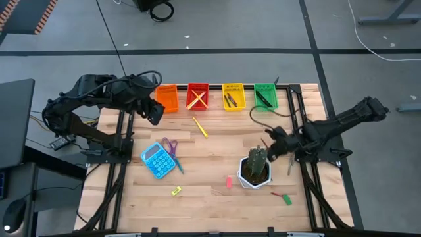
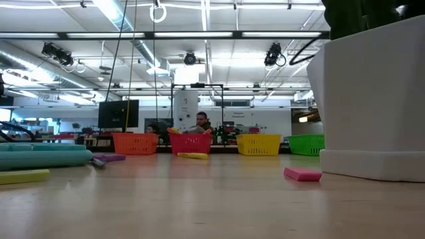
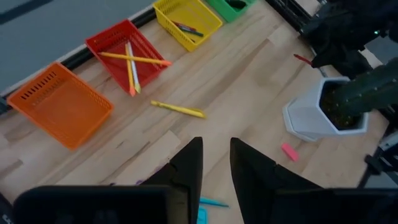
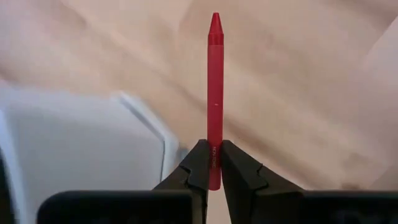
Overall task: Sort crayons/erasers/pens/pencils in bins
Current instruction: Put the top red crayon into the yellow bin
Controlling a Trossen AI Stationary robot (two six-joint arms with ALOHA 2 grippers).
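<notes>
Right fingers (image 4: 213, 167) clamped on red crayon (image 4: 214, 93), label unreadable, left fingers (image 3: 216, 163) parted above table (image 3: 249, 81)

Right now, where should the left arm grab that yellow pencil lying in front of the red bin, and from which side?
Grip the yellow pencil at mid-length, coming straight down, fingers closing across its thin width. It lies flat and alone on bare table, so both sides are free.

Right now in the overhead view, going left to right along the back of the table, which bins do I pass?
orange bin → red bin → yellow bin → green bin
</notes>
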